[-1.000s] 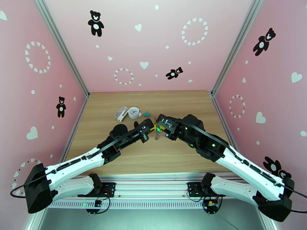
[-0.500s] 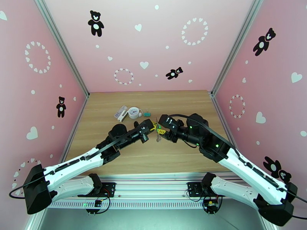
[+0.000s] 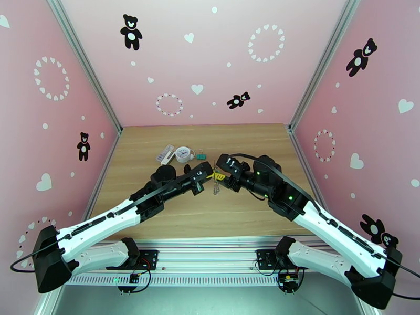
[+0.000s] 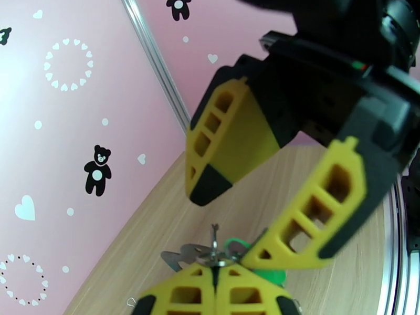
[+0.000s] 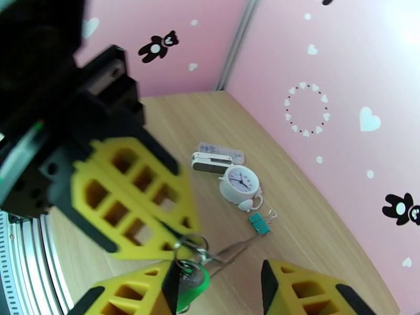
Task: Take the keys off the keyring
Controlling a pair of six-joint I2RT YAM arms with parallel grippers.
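My left gripper [image 4: 215, 272] is pressed fully shut on the keyring [image 3: 216, 187]. It pinches the small metal ring [image 5: 201, 253] at its fingertips and holds it up above the middle of the desk [image 3: 236, 216], with the rest dangling below. The green key [image 5: 193, 285] hangs off that ring just to the right. My right gripper [image 5: 219, 280] has its jaws roughly half apart around the key: the green head lies against one pad [image 5: 170, 285] and the other pad stands clear, so nothing is clamped there. I judge the step in hand to be taking hold of the green key to work it off the ring. The hazards come from how small and loose everything is. If I close while the head sits at the pad's edge, it may squirt sideways and swing away. If I close too near the ring, I could catch ring and key together. Pulling then might drag the keyring out of my left pinch, which has only a sliver of metal, and drop it on the desk. A straight tug may not free the key at all, only strain both grips. My two sets of fingertips are very close, so a small misjudgement could knock them together. Toward the far edge, left of centre, the clock [image 3: 183, 153] and clip [image 5: 258, 222] lie well apart from all this.
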